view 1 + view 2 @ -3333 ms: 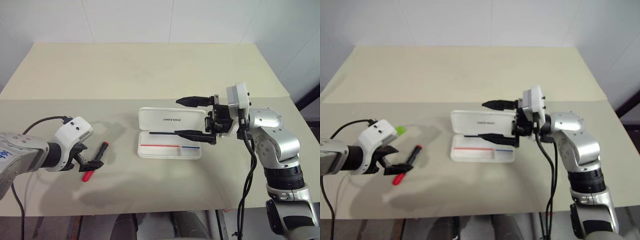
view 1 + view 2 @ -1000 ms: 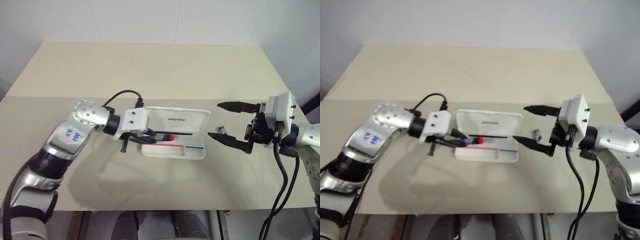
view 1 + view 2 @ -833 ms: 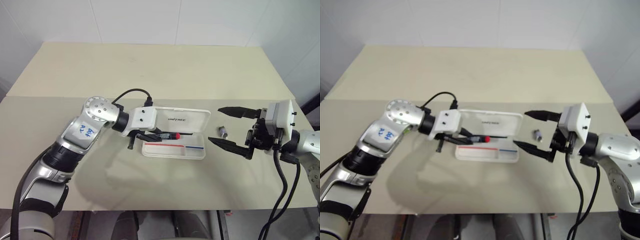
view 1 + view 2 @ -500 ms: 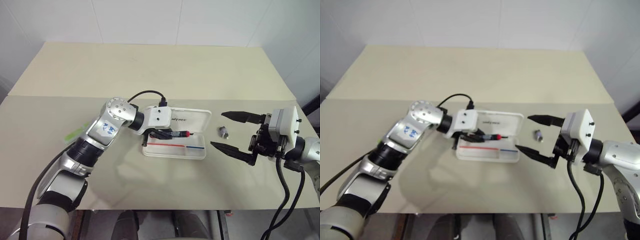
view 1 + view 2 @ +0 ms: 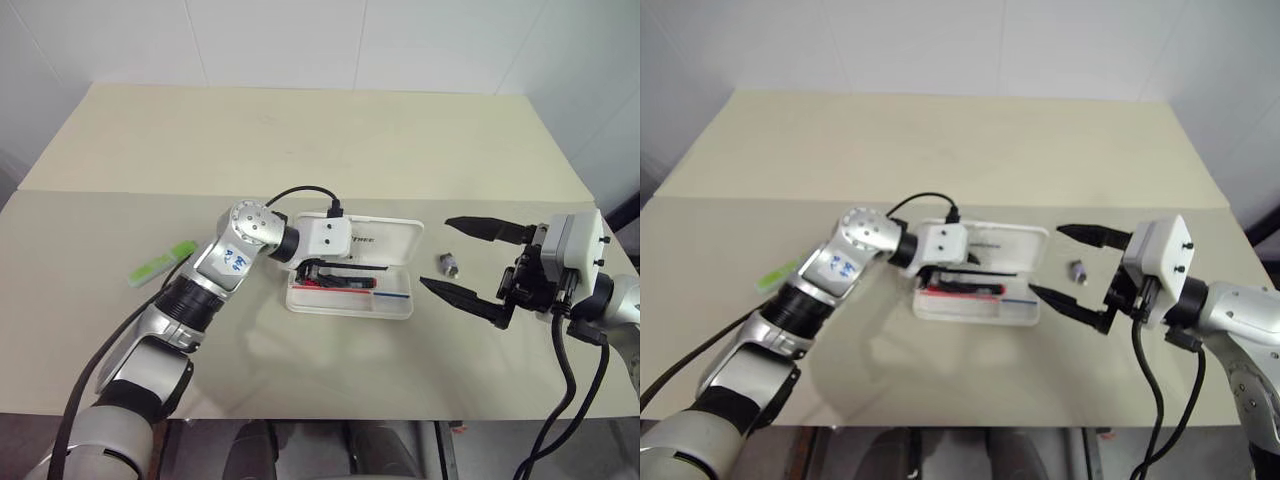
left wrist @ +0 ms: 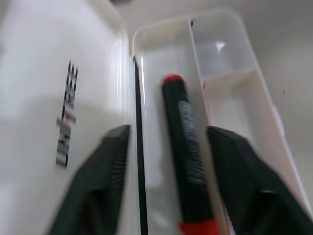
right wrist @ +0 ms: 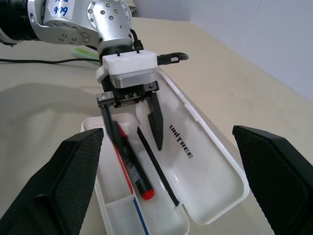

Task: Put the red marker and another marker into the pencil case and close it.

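Observation:
The white pencil case (image 5: 385, 243) lies open in the middle of the table, lid toward the far side. The red marker (image 5: 345, 284) rests in its tray, lying loose between the spread fingers of my left gripper (image 5: 335, 272), which is open and hangs over the tray's left end. In the left wrist view the red marker (image 6: 186, 152) runs lengthwise between the two fingers (image 6: 98, 191). The green marker (image 5: 162, 263) lies on the table far to the left. My right gripper (image 5: 436, 252) is open, just right of the case.
A small grey cylindrical bit (image 5: 449, 264) lies on the table between the case and the right gripper's fingers. A black cable (image 5: 300, 195) loops over the left wrist. The table's near edge (image 5: 320, 416) runs below both arms.
The left gripper came right over the case with the red marker, then opened; the marker now lies in the tray. The right arm has moved from over the case to just right of it.

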Motion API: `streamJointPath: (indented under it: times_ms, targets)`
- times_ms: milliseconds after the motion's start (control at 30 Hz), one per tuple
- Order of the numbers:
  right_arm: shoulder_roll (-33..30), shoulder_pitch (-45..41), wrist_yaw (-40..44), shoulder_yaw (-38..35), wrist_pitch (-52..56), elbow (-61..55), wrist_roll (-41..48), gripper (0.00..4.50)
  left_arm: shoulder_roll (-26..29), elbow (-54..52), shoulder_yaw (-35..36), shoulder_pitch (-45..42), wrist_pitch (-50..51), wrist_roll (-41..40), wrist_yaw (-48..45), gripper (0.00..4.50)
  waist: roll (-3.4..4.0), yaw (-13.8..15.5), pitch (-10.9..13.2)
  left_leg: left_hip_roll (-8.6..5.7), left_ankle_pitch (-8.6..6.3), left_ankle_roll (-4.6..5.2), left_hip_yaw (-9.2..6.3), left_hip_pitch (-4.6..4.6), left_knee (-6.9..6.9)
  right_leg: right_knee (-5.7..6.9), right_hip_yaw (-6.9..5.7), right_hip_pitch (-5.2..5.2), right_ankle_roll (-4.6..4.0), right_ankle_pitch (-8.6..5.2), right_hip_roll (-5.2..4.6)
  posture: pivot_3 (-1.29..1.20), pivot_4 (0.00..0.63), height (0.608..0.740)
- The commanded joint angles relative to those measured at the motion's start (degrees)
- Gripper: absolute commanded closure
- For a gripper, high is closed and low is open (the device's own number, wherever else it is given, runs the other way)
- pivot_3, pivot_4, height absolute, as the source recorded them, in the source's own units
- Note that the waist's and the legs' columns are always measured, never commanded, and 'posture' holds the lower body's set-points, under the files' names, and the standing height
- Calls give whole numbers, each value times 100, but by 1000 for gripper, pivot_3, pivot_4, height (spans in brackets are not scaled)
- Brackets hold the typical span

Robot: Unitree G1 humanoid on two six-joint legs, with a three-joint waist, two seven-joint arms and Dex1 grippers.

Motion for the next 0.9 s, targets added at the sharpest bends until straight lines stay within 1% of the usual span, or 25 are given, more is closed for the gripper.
streamJointPath:
  times_ms: [33, 67, 100, 300, 433, 567, 667, 800, 900]
  targets:
    - [44, -137, -33, 74, -76, -70, 69, 0, -56, -431, 242, -155, 88, -260, -131, 396, 0, -4, 0, 0, 0, 0, 0, 0, 0, 0, 0, 0, 0, 0, 0, 0, 150, 740]
    - [56, -174, -28, 119, -85, -49, 66, 0, -53, -540, 280, -138, 138, -332, -185, 87, 0, -4, 0, 0, 0, 0, 0, 0, 0, 0, 0, 0, 0, 0, 0, 0, 150, 740]
    - [72, -219, -16, 174, -95, -20, 66, 0, -37, -673, 329, -113, 167, -421, -248, 21, 0, -1, 0, 0, 0, 0, 0, 0, 0, 0, 0, 0, 0, 0, 0, 0, 150, 740]
    - [189, -701, 189, 615, -233, 371, -15, 0, 349, -1614, 699, 84, 690, -1020, -611, 21, 1, -30, -1, 1, 0, 0, 0, 1, -1, 1, 0, 1, 0, 0, 0, 0, 150, 740]
    - [300, -1066, 341, 882, -338, 654, -64, 0, 832, -2071, 972, 278, 1040, -1179, -605, 21, 1, -70, 0, 2, 2, 3, -1, 3, 1, 5, 0, 1, 0, 0, 0, 0, 150, 740]
    - [545, -1596, 555, 1192, -418, 958, -2, 0, 1635, -2544, 1713, 586, 1735, -1633, -622, 21, 1, -98, 0, 4, 2, 3, -2, 4, 2, 9, -1, 1, 0, 0, 1, 0, 150, 740]
    - [644, -1876, 719, 1366, -466, 1106, -49, 0, 2119, -2684, 2191, 776, 2113, -1922, -566, 21, 2, -84, 0, 4, 2, 3, -4, 4, 2, 11, -4, 0, -1, 0, 0, 0, 150, 740]
    - [841, -2325, 948, 1635, -561, 1382, -121, 0, 3064, -2786, 2902, 1070, 2717, -2302, -671, 21, 1, -80, 1, 4, 2, 3, -3, 2, 1, 7, -7, 0, -2, -1, -3, 0, 150, 740]
    - [978, -2569, 1077, 1744, -597, 1502, -114, 0, 3742, -2621, 3041, 1246, 2905, -2279, -769, 21, 0, -87, 1, 5, 2, 3, -3, 1, 0, 7, -10, -4, -5, -3, -3, 0, 150, 740]
